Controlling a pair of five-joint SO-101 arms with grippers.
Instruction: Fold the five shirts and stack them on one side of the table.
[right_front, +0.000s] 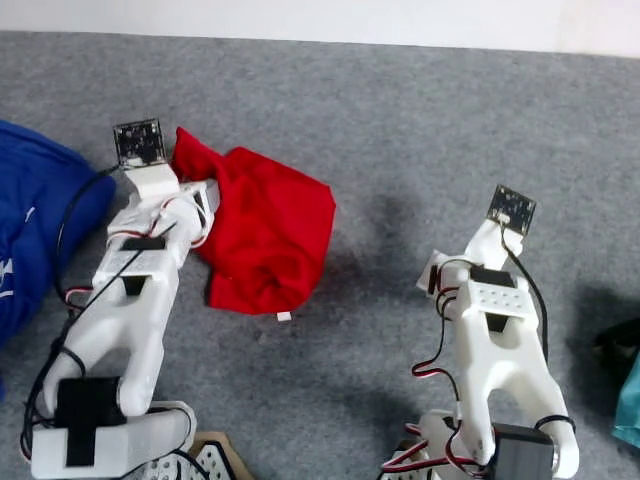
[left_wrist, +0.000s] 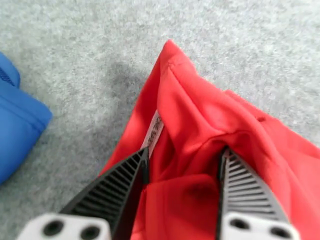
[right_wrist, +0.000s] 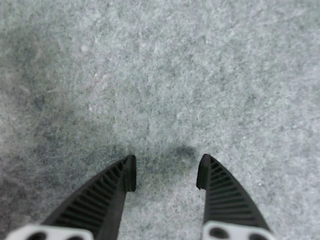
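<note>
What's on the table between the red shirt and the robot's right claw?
Just bare grey table cover; the high view shows it. The right gripper hangs open over that cover, away from the red shirt.

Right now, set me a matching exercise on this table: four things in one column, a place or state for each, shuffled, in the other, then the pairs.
1. red shirt
2. blue shirt
3. left gripper
4. right gripper

A. at the far left edge
B. open over the bare grey surface
C. bunched up left of centre
D. open astride a fold of red cloth

Pairs: 1-C, 2-A, 3-D, 4-B
</note>
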